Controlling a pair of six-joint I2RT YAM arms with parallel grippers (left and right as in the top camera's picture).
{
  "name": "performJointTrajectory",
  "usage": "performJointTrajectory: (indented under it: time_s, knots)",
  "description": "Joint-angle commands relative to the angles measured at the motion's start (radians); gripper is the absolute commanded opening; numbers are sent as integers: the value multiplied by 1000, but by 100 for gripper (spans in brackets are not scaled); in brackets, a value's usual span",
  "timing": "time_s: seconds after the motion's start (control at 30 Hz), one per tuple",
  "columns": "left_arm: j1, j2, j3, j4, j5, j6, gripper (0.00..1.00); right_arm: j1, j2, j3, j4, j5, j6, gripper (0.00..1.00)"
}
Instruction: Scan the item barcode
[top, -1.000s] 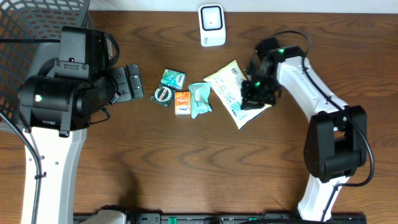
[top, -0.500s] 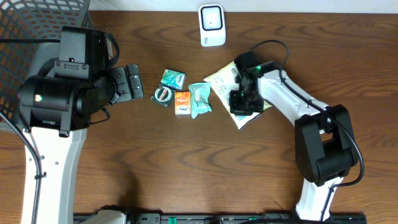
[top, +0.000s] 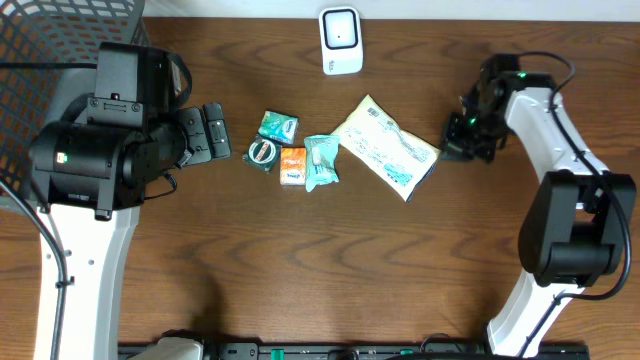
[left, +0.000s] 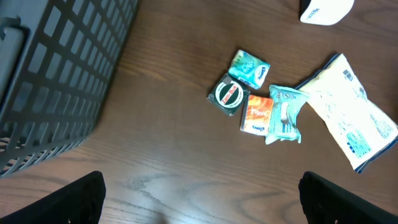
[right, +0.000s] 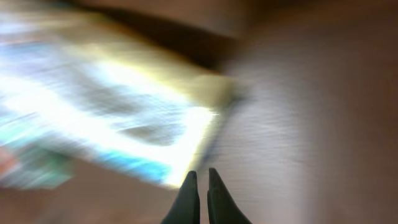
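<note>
Right wrist view, nearest first: shows the right pincer (right: 202, 172) pressed together on nothing, over bare desk (right: 298, 124), just beside one corner of the flat packet (right: 112, 106); too blurred to read any print. Seen from overhead, places that packet flat on the desk on the near side of the scanner (top: 340, 40), offset toward the right arm, apart from it and touching neither pincer. Looks like the item to scan, judging by the pincer's closeness. Probably handles as light, thin and limp: crinkly film, likely slippery, prone to sag or fold if lifted by one end. Offers no raised edge while lying flat, so calls for a pinch at the corner or end seam nearest the right arm, perhaps after tipping an edge up. Should leave the printed face uncovered; carries small dark print at the end nearer the scanner, too small to confirm as the barcode. Farther along, on the scanner's near side toward the left arm, finds four small things clustered: teal wrapper (top: 321, 160), orange sachet (top: 293, 165), square dark sachet (top: 262, 152), green sachet (top: 279, 125), the teal one just beside the packet. Beyond those, has the left pincer (top: 215, 132) spread wide and empty, and farthest from the scanner on that side, a grey plastic basket (top: 60, 40).
</note>
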Motion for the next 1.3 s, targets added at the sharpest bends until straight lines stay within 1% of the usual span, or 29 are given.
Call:
performJointTrajectory:
  time_s: [0.0, 0.1, 0.2, 0.27, 0.33, 0.37, 0.43, 0.5, 0.67, 0.73, 0.8, 0.93, 1.07, 1.17, 1.27]
  knots:
    - [3, -2, -6, -4, 6, -5, 98, 33, -23, 19, -10, -393, -183, 1]
    - [3, -2, -6, -4, 6, -5, 98, 82, -23, 15, 13, -353, -184, 1]
    - [3, -2, -6, -4, 6, -5, 98, 150, -21, 14, 87, -252, -167, 1]
    - [3, -2, -6, -4, 6, -5, 98, 200, -21, 11, 153, -159, -60, 1]
    - [3, -2, -6, -4, 6, -5, 98, 247, -21, 3, 222, -33, 108, 1]
    - [3, -2, -6, -4, 6, -5, 98, 262, -21, -1, 243, 18, 166, 1]
    - [3, -2, -6, -4, 6, -5, 98, 291, -21, -12, 282, 126, 252, 2]
    - [3, -2, -6, -4, 6, -5, 98, 307, -21, -26, 304, 181, 288, 4]
    - [3, -2, -6, -4, 6, -5, 98, 318, -21, -93, 365, 202, 290, 4]
    - [3, -2, -6, -4, 6, -5, 98, 314, -21, -134, 372, 215, 290, 1]
    - [3, -2, -6, -4, 6, -5, 98, 306, -21, -171, 368, 214, 290, 1]
    - [3, -2, -6, -4, 6, -5, 98, 273, -21, -221, 295, 267, 282, 1]
    - [3, -2, -6, -4, 6, -5, 98, 223, -26, -220, 182, 374, 282, 1]
    - [3, -2, -6, -4, 6, -5, 98, 172, -39, -219, 135, 472, 278, 1]
    - [3, -2, -6, -4, 6, -5, 98, 105, -62, -202, 96, 538, 237, 1]
